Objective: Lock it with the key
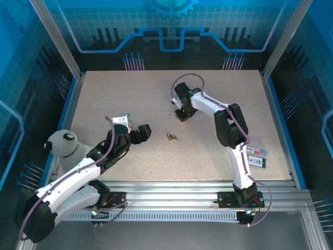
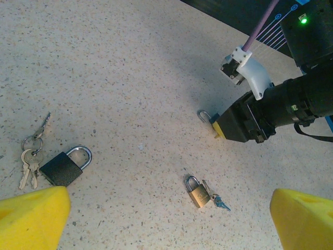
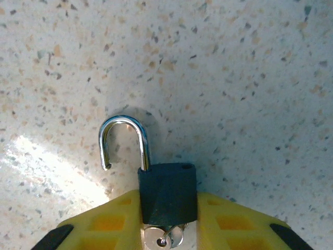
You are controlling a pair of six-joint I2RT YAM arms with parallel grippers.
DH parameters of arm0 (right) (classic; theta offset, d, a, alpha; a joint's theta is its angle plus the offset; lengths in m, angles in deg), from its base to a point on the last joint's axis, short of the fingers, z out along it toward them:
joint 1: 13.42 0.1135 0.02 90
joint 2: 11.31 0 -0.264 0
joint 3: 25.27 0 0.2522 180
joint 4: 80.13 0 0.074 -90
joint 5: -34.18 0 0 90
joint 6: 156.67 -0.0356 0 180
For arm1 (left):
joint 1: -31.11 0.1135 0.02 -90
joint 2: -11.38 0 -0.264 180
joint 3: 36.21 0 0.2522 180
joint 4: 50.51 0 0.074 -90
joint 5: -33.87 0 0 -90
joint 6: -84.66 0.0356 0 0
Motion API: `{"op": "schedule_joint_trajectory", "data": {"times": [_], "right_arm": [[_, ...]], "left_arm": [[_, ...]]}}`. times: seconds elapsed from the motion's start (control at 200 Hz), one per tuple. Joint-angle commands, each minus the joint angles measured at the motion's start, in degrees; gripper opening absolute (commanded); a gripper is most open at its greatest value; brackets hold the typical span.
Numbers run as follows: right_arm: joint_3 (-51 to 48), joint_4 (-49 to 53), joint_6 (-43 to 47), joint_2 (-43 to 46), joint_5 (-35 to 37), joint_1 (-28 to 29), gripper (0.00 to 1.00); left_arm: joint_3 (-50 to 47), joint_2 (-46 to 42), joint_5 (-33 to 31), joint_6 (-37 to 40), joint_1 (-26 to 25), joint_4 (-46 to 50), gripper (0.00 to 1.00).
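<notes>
My right gripper is shut on a black padlock, its yellow fingers clamping the body from both sides. The steel shackle stands open, its free end clear of the body. A silver key on a ring sits at the lock's underside. The top view shows this gripper low over the table's far middle. My left gripper is open with nothing between its yellow fingers. From the left wrist view the right gripper rests near the table with the shackle poking out.
A small brass padlock with a blue-headed key lies on the table between the arms. A second black padlock lies beside a bunch of keys. A plush panda sits at the left edge, and cards at the right.
</notes>
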State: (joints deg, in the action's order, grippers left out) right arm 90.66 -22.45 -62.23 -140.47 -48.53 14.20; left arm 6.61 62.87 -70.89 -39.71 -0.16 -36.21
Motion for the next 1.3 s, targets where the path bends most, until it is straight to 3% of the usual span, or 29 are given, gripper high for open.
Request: {"op": "schedule_joint_trajectory", "data": {"times": [0.0, 0.235, 1.296], "right_arm": [[-3.1, 1.7, -2.4, 2.1, -3.0, -0.4, 0.25], [-7.1, -0.8, -3.6, 5.9, -5.9, -0.2, 0.25], [-20.3, -5.7, -6.0, 22.2, -7.0, 4.5, 0.23]], "left_arm": [[-0.1, 0.1, -0.3, 1.0, -0.2, -1.5, 0.99], [-0.1, 0.3, 0.0, 1.0, -0.2, -1.7, 0.99], [-0.2, 3.8, -0.2, 0.4, -0.3, -3.3, 0.99]]}}
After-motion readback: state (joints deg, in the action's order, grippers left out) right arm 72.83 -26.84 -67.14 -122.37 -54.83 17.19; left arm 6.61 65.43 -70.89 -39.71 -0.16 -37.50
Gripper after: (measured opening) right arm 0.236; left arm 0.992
